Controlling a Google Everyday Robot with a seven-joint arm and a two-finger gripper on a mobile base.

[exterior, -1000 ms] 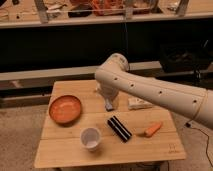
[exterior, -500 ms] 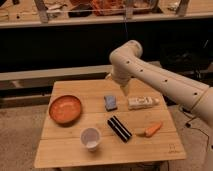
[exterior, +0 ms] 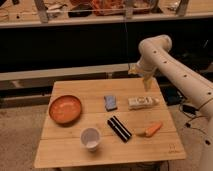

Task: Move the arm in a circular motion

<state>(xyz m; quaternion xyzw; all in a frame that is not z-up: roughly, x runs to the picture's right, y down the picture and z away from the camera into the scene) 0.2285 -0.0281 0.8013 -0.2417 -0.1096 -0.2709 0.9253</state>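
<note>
In the single camera view, the large cream-white tubular arm [exterior: 175, 70] with small dark dots enters from the right edge and bends at a bulbous joint in the upper right of the frame. Its small tapered gripper [exterior: 147, 84] hangs down over the far right edge of the light wooden table [exterior: 80, 90]. It holds nothing, and whether it is spread or pressed together I cannot tell. Over the last second the joint has swept from above the table's middle, up and to the right. The tip has left the small blue block [exterior: 110, 102] and now hangs beyond the white tube lying on its side [exterior: 141, 102]. That curved path reads as part of the circle, probably well short of closing. The round orange bowl [exterior: 65, 109], white cup [exterior: 90, 138], black ridged bar [exterior: 119, 128] and orange carrot-shaped piece [exterior: 151, 130] lie unmoved.
</note>
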